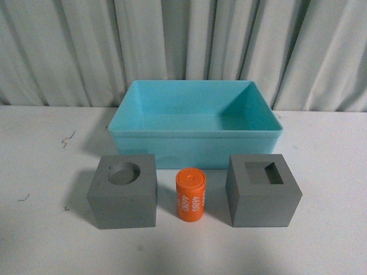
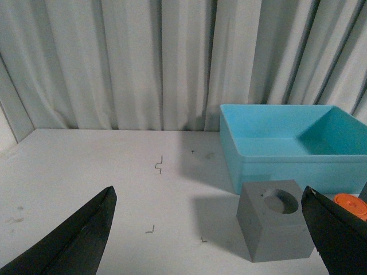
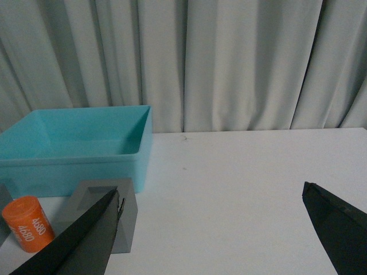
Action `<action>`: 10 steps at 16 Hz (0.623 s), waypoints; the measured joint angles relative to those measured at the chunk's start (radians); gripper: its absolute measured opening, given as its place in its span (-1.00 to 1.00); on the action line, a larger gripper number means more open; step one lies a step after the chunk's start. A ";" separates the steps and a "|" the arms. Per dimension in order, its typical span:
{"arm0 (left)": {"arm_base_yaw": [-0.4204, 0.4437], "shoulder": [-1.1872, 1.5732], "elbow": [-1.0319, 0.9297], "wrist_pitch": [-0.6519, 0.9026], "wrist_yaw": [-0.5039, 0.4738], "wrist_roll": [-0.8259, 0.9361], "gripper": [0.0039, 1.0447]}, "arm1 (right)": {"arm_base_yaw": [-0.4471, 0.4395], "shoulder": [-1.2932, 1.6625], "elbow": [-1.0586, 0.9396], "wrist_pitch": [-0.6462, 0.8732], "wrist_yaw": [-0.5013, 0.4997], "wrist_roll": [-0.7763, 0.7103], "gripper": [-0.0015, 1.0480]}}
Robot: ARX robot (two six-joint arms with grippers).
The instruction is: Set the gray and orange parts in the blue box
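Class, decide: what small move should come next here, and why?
Probably ease the open left tool toward the gray cube with the round recess: that cube sits nearest it, untouched, and the blue box is empty.

Turquoise box (image 1: 195,150), gray cubes (image 1: 123,200) (image 1: 264,200), orange cylinder (image 1: 191,197) — white "4680" lettering — white table (image 1: 46,172), pale curtain (image 1: 172,40).

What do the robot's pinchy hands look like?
The left gripper and the right gripper look alike. Each has two plain black fingers, wide at the base and narrowing to a pointy tip, like wedges. No cables or markings show on them.
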 joint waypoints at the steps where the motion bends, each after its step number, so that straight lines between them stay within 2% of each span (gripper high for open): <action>1: 0.000 0.000 0.000 0.000 0.000 0.000 0.88 | 0.000 0.000 0.000 0.000 0.000 0.000 0.87; 5: 0.000 0.000 0.000 0.000 0.000 0.000 0.88 | 0.000 0.000 0.000 0.000 0.000 0.000 0.87; 6: 0.000 0.000 0.000 0.000 0.000 0.000 0.88 | 0.011 0.010 0.008 -0.043 0.035 0.020 0.87; 7: 0.000 0.000 0.000 0.000 -0.003 0.000 0.88 | 0.088 0.149 0.093 -0.232 0.239 0.125 0.87; 8: 0.000 0.000 0.000 0.002 0.003 0.000 0.88 | 0.042 0.312 0.150 -0.297 0.313 0.211 0.87; 9: 0.000 0.000 0.000 -0.001 -0.004 0.000 0.88 | -0.051 0.399 0.147 -0.259 0.292 0.239 0.87; 10: 0.002 0.000 0.000 -0.002 -0.001 0.000 0.88 | -0.127 0.483 0.144 -0.178 0.203 0.231 0.87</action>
